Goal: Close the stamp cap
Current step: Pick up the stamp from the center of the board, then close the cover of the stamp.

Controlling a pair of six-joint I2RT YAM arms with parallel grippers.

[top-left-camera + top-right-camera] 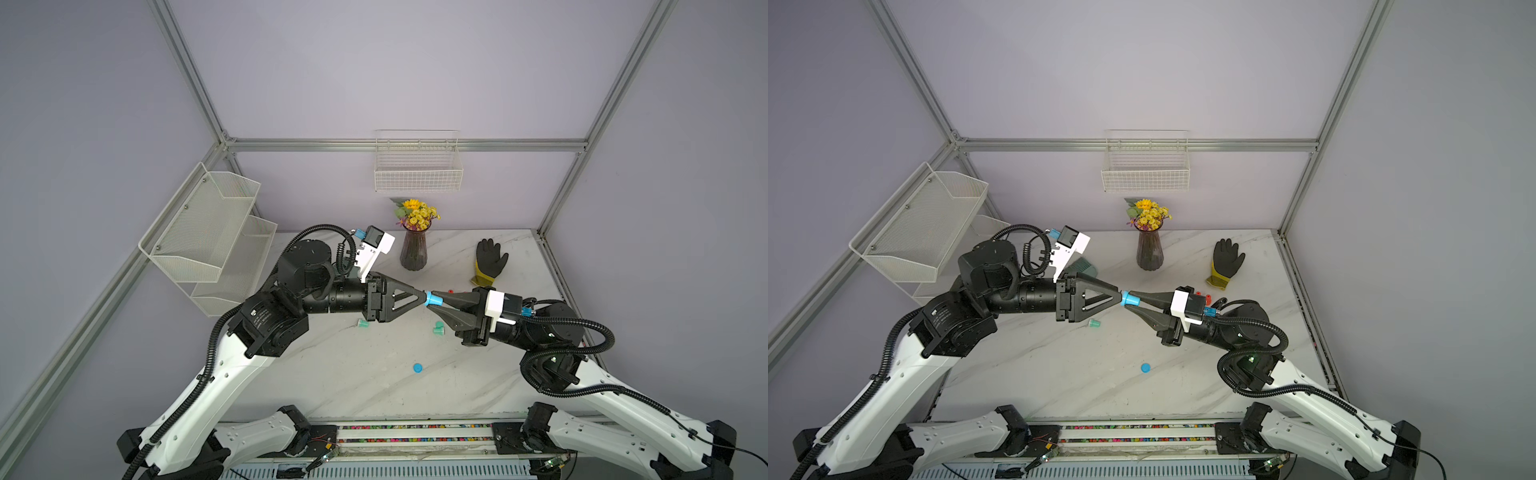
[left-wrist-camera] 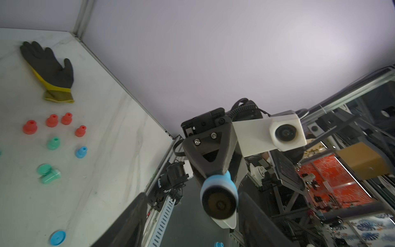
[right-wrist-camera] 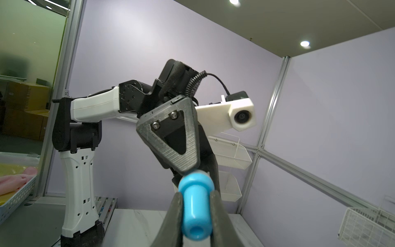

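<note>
My right gripper point(image 3: 196, 196) is shut on the handle of a blue stamp point(image 3: 195, 211), holding it level above the table in both top views point(image 1: 436, 299) point(image 1: 1133, 299). The stamp's wide end points at my left gripper point(image 1: 423, 297). In the left wrist view that end point(image 2: 219, 192) shows a dark round face with a pale blue rim. My left gripper point(image 2: 193, 194) is open, its fingers point(image 2: 128, 222) standing well apart on either side of that end without touching it. A loose round blue cap point(image 1: 417, 367) point(image 2: 57, 237) lies flat on the marble table point(image 1: 353, 374), nearer the front.
Several red stamps point(image 2: 51, 120), green stamps point(image 1: 438, 328) point(image 1: 363, 323) and another blue stamp point(image 2: 81, 152) are on the table. A vase of flowers point(image 1: 414, 249) and a black glove point(image 1: 490, 259) lie behind the grippers. Wire racks point(image 1: 208, 232) and a basket point(image 1: 417, 166) hang on the walls.
</note>
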